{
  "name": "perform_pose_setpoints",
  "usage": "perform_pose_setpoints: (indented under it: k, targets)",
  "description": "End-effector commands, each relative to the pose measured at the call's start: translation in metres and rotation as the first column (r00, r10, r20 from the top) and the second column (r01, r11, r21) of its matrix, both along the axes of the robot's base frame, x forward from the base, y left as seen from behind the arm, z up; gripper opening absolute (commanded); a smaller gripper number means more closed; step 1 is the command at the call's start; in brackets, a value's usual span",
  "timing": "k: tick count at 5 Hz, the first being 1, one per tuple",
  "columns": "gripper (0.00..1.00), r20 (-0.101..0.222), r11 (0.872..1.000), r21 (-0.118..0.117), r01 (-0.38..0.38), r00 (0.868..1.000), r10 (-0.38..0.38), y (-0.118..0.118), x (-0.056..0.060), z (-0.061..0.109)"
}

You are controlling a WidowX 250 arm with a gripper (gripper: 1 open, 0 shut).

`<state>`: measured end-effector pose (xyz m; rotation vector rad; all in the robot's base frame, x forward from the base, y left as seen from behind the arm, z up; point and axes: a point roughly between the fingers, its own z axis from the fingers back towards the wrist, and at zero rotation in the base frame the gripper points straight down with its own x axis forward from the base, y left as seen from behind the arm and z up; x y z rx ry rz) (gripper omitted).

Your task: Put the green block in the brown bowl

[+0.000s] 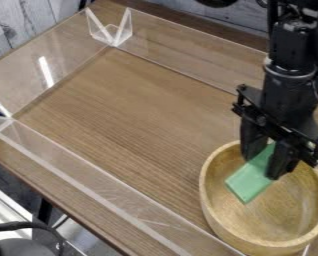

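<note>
On the wooden table (122, 110), the brown bowl (235, 219) sits near an edge; the hand (262, 155) grips the green block (251, 182).

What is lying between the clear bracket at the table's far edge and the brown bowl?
Only bare wooden tabletop, as the camera view shows.

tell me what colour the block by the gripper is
The block is bright mint green; the camera view shows it best.
</note>
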<state>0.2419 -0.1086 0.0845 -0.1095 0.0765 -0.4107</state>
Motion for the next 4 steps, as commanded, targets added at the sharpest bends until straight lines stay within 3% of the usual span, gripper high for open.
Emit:
perform_pose_setpoints:
  k: [1, 4]
  targets:
    - [0.0, 0.042, 1.0, -0.02, -0.007, 0.999, 0.008, -0.0016, 0.0107, 0.012]
    - [0.0, 0.027, 1.0, -0.019, 0.006, 1.0, -0.006, -0.0059, 0.0123, 0.0028]
